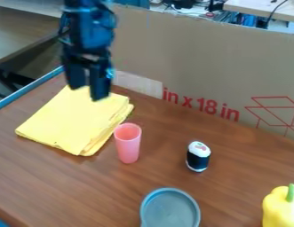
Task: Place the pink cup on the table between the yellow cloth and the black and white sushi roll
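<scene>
The open gripper [89, 91] hangs above the folded yellow cloth [77, 119]. Just beside the cloth, a pink cup [128, 147] stands upright, its contents hidden. Red print marks the cardboard [190, 57]. The lower edge cuts off a grey dish [170, 210] and yellow pepper [280, 210].

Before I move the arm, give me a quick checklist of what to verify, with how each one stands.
1. Gripper empty: ok, nothing held.
2. Height between gripper and yellow cloth known: cannot tell from this slanted view.
3. Cloth fully spread out: not ok, folded in layers.
4. Pink cup upright: ok.
5. Cup free of the cloth's edge: cannot tell, very close.
6. Black-and-white toy apart from the cup: ok, bare table between them.
</scene>
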Action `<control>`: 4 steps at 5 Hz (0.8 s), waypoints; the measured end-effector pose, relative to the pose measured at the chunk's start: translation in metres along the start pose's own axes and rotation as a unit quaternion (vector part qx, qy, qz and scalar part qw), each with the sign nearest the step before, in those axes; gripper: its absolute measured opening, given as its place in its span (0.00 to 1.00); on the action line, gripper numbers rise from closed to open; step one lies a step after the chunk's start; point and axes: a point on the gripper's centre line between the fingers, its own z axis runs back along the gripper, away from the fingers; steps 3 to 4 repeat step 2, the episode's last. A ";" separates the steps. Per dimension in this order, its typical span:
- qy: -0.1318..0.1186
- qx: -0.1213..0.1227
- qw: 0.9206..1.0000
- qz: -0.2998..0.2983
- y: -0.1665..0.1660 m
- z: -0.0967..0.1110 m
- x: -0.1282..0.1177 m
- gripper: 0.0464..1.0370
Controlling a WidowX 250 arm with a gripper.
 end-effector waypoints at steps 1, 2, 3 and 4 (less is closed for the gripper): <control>0.004 0.036 0.998 0.060 0.025 0.014 -0.004 0.96; 0.009 0.035 0.997 0.063 0.026 0.012 -0.005 0.96; 0.009 0.035 0.997 0.063 0.026 0.012 -0.005 0.96; 0.009 0.035 0.997 0.063 0.026 0.012 -0.005 0.96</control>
